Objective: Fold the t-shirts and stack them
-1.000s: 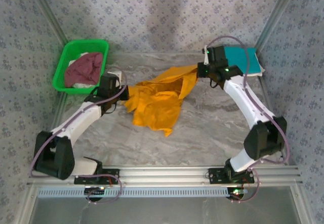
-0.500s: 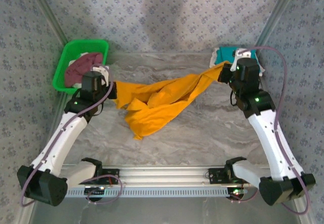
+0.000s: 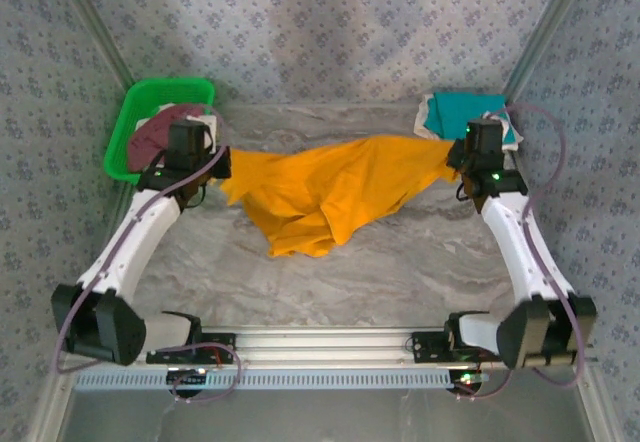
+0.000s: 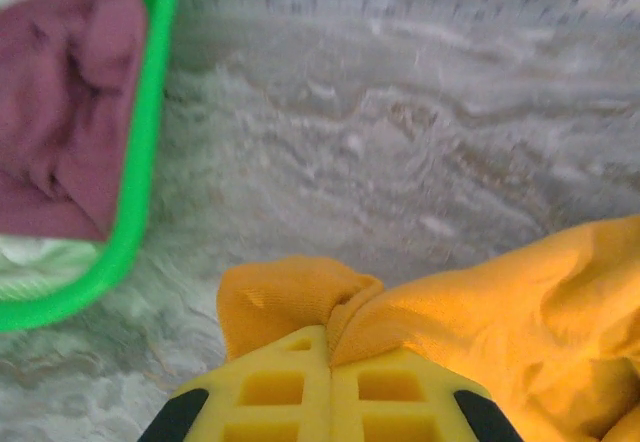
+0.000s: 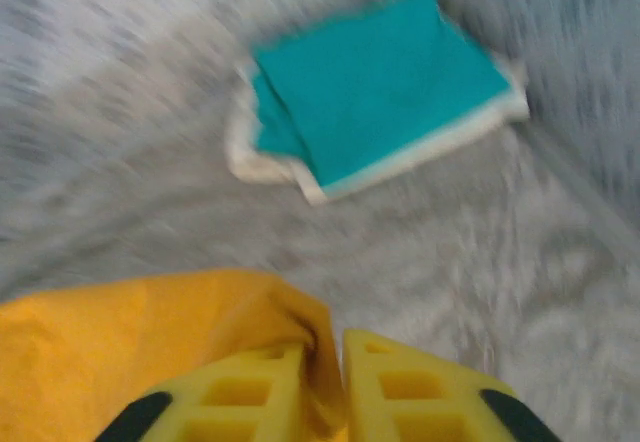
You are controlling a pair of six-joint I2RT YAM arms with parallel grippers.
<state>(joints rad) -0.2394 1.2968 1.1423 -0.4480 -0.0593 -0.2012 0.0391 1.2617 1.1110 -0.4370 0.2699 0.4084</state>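
Note:
The orange-yellow t-shirt (image 3: 330, 197) lies stretched across the middle of the table between both grippers, bunched and sagging toward the front. My left gripper (image 3: 218, 166) is shut on its left end, and a fold of orange cloth (image 4: 290, 297) bulges out past the closed fingertips (image 4: 330, 347). My right gripper (image 3: 453, 158) is at the shirt's right end. Its fingers (image 5: 325, 362) stand slightly apart with orange cloth (image 5: 130, 352) still lying between them. A folded teal t-shirt (image 5: 380, 82) rests on a white one (image 5: 245, 167) at the back right. A maroon t-shirt (image 3: 160, 134) sits in the basket.
The green plastic basket (image 3: 128, 112) stands at the back left, right beside my left wrist, and its rim (image 4: 140, 212) is close to the fingers. The teal and white stack (image 3: 465, 114) lies just behind my right gripper. Patterned walls enclose the table.
Both arms have swung outward, the left one also back, pulling the orange shirt out flatter and wider. My right gripper's fingers have parted a little, while my left stays clamped.

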